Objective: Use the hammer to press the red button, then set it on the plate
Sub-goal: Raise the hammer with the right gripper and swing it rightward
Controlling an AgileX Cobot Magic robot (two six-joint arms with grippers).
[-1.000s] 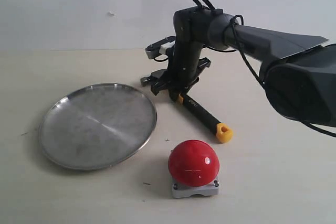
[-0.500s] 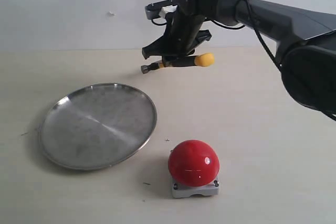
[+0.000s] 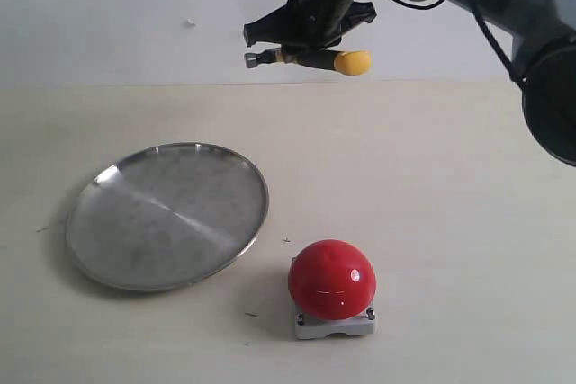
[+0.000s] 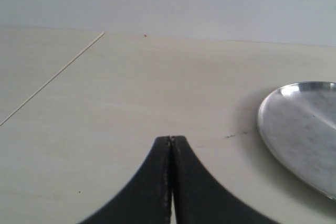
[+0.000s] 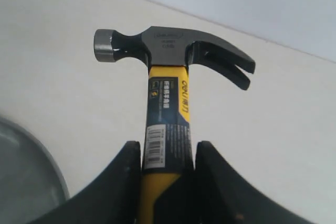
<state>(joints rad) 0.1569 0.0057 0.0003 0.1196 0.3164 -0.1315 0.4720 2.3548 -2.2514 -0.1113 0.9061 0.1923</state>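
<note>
High over the far side, our right gripper [image 5: 167,156] clenched the hammer [image 3: 310,58] by its handle, held level. We judged only the pickup done: the red button [image 3: 331,278], near right, awaited pressing; the plate [image 3: 90,188], left, awaited the hammer. Our left gripper [image 4: 170,145] sat pinched together, empty.

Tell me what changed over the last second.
The right gripper, clamped on the hammer, has lifted it off the table and carried it high, near the exterior view's top edge. Its handle, which lay slanting on the table, now hangs about level. The plate and the red button stayed put.
</note>
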